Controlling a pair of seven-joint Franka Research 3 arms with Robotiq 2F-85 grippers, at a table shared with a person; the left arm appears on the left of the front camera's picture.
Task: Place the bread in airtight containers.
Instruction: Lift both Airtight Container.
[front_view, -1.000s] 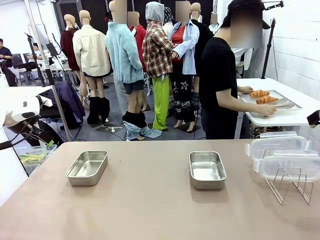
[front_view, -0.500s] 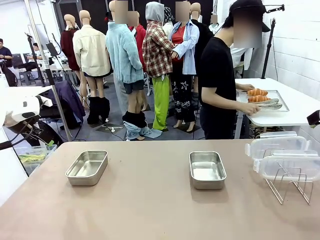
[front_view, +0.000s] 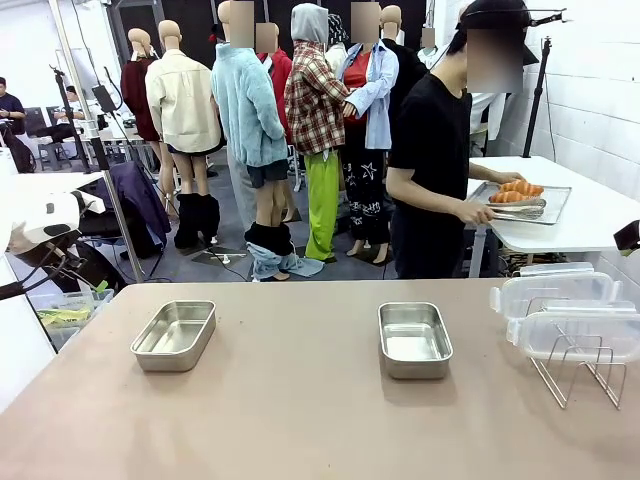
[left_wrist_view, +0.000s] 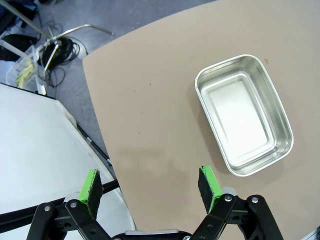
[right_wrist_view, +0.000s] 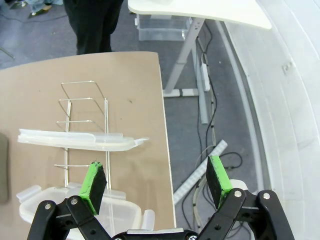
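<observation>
Two pieces of bread, golden-brown rolls, lie on a flat steel tray that a person in black holds at a white side table beyond my table. Two open steel airtight containers stand on the brown table, one on the left and one right of centre. In the left wrist view my left gripper hovers open and empty above the table's corner, and the left container lies ahead to the right. My right gripper is open and empty over the table's edge, beside the clear lids.
A wire rack at the table's right end carries the clear plastic lids. Metal tongs rest on the person's tray. The white side table stands behind at the right. Floor and cables show past the table's edge.
The person has drawn the tray with the bread leftward, closer to their body, and turned slightly. The containers, lids and both grippers have not moved.
</observation>
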